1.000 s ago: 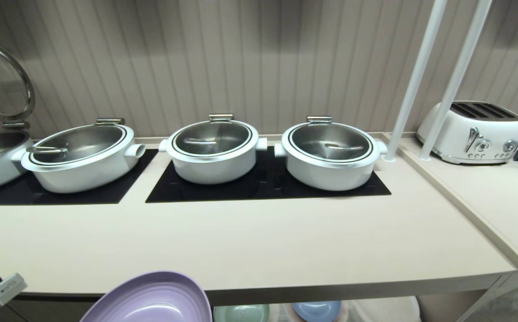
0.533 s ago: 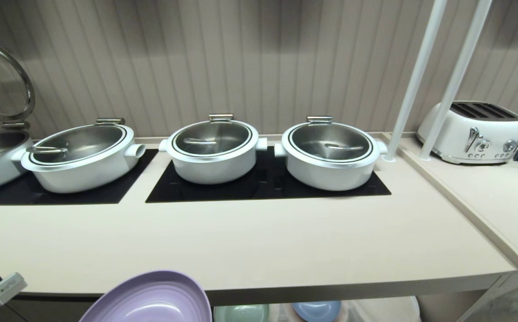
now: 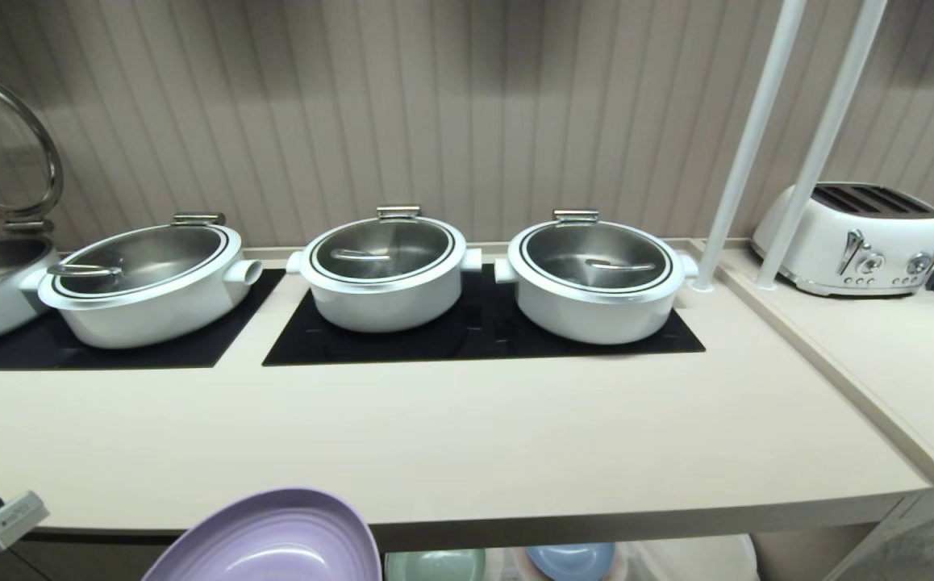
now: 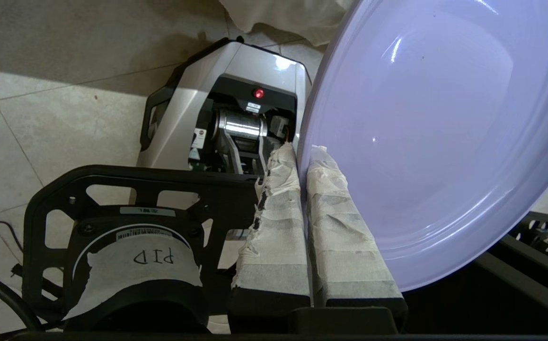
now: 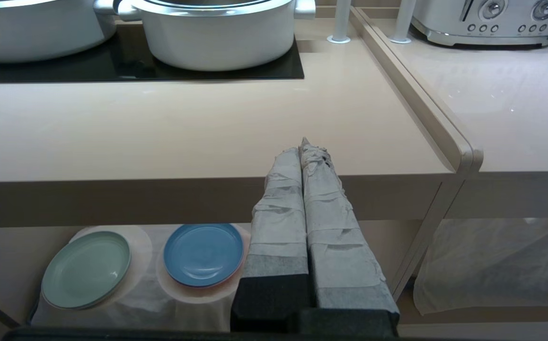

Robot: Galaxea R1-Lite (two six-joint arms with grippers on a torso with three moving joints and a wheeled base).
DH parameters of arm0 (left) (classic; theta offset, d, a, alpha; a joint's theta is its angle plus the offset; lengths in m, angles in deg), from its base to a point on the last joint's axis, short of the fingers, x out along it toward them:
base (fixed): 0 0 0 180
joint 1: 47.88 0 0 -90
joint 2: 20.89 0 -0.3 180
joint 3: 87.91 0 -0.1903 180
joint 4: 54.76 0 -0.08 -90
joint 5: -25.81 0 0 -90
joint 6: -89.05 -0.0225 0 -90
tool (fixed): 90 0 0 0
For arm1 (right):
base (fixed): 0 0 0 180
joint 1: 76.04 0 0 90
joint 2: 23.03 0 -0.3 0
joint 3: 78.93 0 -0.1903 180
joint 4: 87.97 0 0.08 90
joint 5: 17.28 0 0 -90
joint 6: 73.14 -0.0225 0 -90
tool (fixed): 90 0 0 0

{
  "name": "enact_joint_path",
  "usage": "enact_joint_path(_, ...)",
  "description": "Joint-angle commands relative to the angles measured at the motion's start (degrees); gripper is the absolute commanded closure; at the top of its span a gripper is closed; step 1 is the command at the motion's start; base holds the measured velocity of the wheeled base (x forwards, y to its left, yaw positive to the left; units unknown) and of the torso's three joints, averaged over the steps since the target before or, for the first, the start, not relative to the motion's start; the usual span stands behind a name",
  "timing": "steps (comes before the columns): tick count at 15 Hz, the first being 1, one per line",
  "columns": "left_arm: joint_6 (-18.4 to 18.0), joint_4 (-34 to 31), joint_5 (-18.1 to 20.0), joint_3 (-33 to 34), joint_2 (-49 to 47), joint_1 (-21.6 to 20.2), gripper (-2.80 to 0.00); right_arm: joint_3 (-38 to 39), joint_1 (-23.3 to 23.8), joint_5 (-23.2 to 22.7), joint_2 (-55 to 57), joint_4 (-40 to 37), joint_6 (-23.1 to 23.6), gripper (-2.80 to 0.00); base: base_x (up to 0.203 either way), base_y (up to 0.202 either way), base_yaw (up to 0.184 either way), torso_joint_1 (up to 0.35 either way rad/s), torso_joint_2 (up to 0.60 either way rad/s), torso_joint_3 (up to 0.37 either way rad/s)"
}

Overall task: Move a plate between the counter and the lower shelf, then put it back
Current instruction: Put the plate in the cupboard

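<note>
The front strip of the long beige bench (image 3: 435,452) lies bare. Behind it three lidded white round pots (image 3: 386,270) on black glass hob panels (image 3: 483,335) block the back. On the cloth-draped lower shelf (image 5: 151,293), a mint-green plate (image 5: 86,269) and a blue plate (image 5: 203,254) occupy two humps.

text: "PID" | on: tape label (image 4: 134,265) | upside down

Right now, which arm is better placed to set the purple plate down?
Left. Its pincer is shut on the plate's rim, held in front of the counter edge. The right pincer is shut and empty.
</note>
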Motion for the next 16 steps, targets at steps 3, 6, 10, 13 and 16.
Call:
enact_joint_path(3, 0.09, -0.2, 0.12, 0.16, 0.56, 0.0, 0.0, 0.0, 0.04, 0.04, 0.0, 0.01, 0.04, 0.0, 0.0, 0.0, 0.0, 0.0, 0.0, 0.0)
enact_joint_path(6, 0.17, -0.39, -0.09, 0.23, 1.48, -0.05, 0.0, 0.0, -0.02, -0.01, 0.0, 0.01, 0.04, 0.0, 0.0, 0.0, 0.0, 0.0, 0.0, 0.0)
enact_joint_path(10, 0.09, -0.55, -0.38, 0.31, 1.99, 0.0, 0.0, 0.0, 0.04, 0.02, 0.0, 0.01, 0.04, 0.0, 0.0, 0.0, 0.0, 0.0, 0.0, 0.0)
enact_joint_path(13, 0.22, -0.55, -0.49, 1.61, 2.5, -0.22, 0.0, 0.0, -0.02, 0.03, 0.0, 0.01, 0.04, 0.0, 0.0, 0.0, 0.0, 0.0, 0.0, 0.0)
enact_joint_path(16, 0.01, -0.55, -0.23, 2.52, 2.97, -0.1, 0.0, 0.0, -0.02, 0.04, 0.0, 0.01, 0.04, 0.0, 0.0, 0.0, 0.0, 0.0, 0.0, 0.0)
